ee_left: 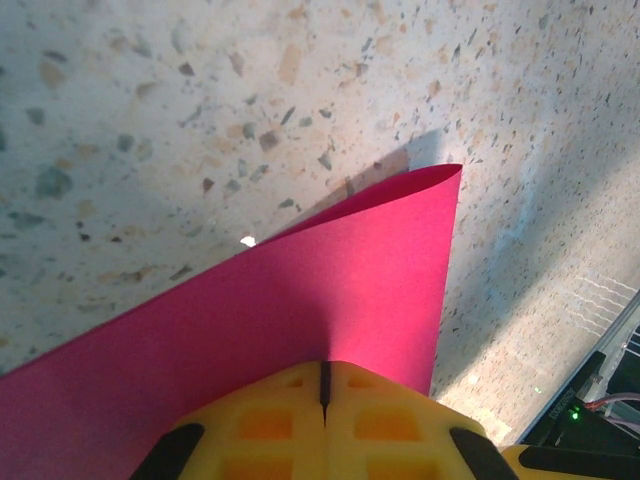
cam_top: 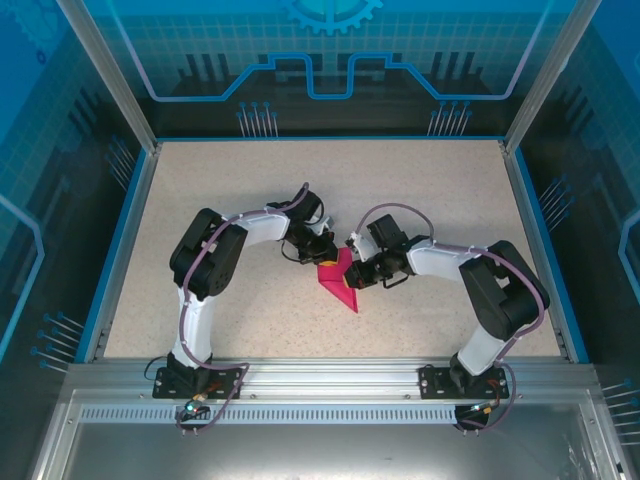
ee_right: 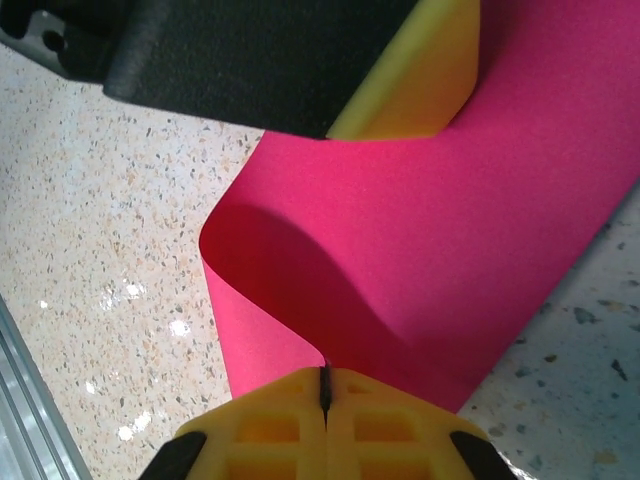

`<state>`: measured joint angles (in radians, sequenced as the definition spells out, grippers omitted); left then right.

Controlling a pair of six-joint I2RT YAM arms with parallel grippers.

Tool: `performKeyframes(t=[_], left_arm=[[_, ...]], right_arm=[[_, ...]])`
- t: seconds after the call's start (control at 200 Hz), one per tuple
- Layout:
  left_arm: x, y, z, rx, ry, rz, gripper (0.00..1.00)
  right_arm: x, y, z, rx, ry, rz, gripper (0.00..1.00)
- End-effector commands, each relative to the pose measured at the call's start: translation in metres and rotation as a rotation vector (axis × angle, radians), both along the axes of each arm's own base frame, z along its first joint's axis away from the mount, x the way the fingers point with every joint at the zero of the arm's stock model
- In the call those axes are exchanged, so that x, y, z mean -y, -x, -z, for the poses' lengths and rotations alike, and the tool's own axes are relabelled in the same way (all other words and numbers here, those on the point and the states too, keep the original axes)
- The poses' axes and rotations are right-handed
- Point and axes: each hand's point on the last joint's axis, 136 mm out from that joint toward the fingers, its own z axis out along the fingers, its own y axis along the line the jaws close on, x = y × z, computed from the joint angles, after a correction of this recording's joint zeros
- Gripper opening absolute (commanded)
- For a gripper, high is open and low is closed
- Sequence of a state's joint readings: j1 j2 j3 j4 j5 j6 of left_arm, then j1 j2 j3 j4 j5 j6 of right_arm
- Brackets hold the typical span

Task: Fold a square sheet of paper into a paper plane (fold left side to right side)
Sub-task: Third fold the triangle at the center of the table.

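The square sheet of paper (cam_top: 338, 285) is magenta-pink and sits bent and partly lifted at the middle of the speckled table, between both grippers. My left gripper (cam_top: 318, 256) meets its far left edge and my right gripper (cam_top: 352, 272) its right side. In the left wrist view the yellow jaws (ee_left: 325, 365) are shut, with the sheet (ee_left: 300, 290) spreading out from their tips and its far corner raised. In the right wrist view the jaws (ee_right: 324, 370) are shut on an edge of the sheet (ee_right: 430, 230), which curls over in a loop. The left gripper's finger (ee_right: 400, 70) presses on the sheet's far side.
The speckled tabletop (cam_top: 250, 180) has a blue rim (cam_top: 120, 240) and glass walls round it. An aluminium rail (cam_top: 330, 375) carrying both arm bases runs along the near edge, and it also shows in the right wrist view (ee_right: 30, 420).
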<state>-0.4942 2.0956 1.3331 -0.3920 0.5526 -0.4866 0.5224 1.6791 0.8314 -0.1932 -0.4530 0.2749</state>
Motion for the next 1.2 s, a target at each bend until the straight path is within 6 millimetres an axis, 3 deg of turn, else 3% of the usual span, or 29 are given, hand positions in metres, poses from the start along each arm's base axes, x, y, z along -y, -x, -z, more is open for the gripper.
performKeyframes(t=[0.0,0.68,1.195], left_arm=[[-0.009,0.018,0.026,-0.062,-0.092,0.024,0.0],[-0.008,0.019,0.03,-0.066,-0.097,0.028,0.01],[-0.008,0.019,0.03,-0.065,-0.101,0.027,0.01]], right_arm=[[0.005,-0.005,0.003,-0.017,0.002,0.033,0.0],[0.009,-0.016,0.014,-0.043,0.032,0.07,0.0],[0.013,-0.008,0.017,-0.067,0.043,0.064,0.0]])
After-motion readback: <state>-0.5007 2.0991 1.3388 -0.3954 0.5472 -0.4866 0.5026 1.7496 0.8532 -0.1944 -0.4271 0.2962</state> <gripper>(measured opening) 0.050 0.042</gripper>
